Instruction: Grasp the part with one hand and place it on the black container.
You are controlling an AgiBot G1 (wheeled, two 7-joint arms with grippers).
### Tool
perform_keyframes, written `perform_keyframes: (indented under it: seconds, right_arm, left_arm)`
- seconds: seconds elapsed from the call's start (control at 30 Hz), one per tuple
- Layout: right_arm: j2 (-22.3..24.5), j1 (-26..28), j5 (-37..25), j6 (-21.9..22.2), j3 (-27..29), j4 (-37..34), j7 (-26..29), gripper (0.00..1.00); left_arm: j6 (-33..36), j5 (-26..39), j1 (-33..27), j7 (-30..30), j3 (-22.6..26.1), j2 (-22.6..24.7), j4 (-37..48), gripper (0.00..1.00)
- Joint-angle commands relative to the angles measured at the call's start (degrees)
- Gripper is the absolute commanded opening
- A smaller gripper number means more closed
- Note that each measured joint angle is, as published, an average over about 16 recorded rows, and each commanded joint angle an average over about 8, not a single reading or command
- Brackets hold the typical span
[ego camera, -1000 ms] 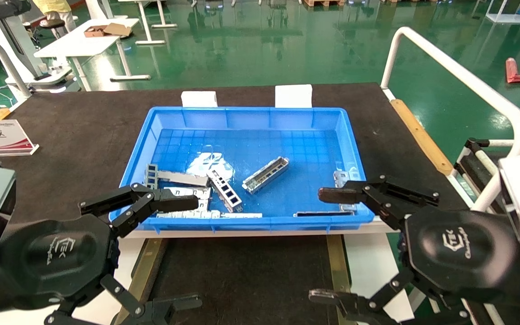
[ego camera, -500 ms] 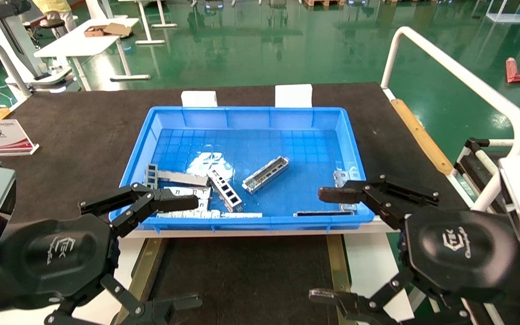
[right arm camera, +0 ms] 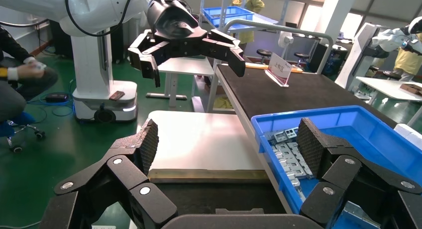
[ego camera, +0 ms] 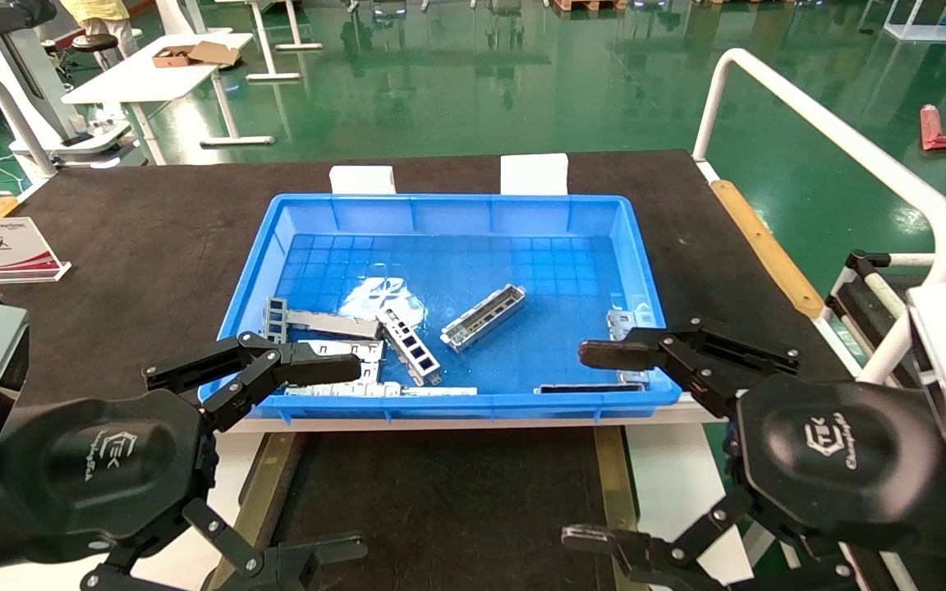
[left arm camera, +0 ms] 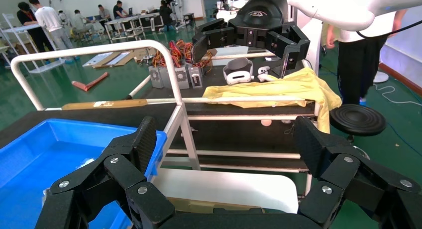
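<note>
Both end effectors hang spread and empty at the near edge, left end effector (ego camera: 264,447) and right end effector (ego camera: 596,447); nothing's gripped yet; the part (ego camera: 483,317) lies mid blue bin (ego camera: 456,209); black container (ego camera: 440,501) waits bare, everything left.

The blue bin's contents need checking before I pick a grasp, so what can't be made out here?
- Head view: the left gripper covers the blue bin's near-left corner and parts there.
- Head view: the right gripper hides parts at the near-right corner.
- Head view: the black container is cut off by the bottom edge.
- Right wrist view: the part is hidden behind that gripper's finger.
</note>
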Motion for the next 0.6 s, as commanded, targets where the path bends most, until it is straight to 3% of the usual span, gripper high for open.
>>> perform_keyframes:
  seconds: [0.03,0.6]
  right_arm:
    - [0.00,0.00,0.00,0.00,0.00,0.00,0.00,1.00]
    - [0.00,0.02,0.00,-0.02,-0.01,-0.03,-0.01,1.00]
  left_arm:
    - [0.00,0.00,0.00,0.00,0.00,0.00,0.00,1.00]
    - [-1.31,1.68,-1.03,-0.04,0.63,0.96,0.40,1.00]
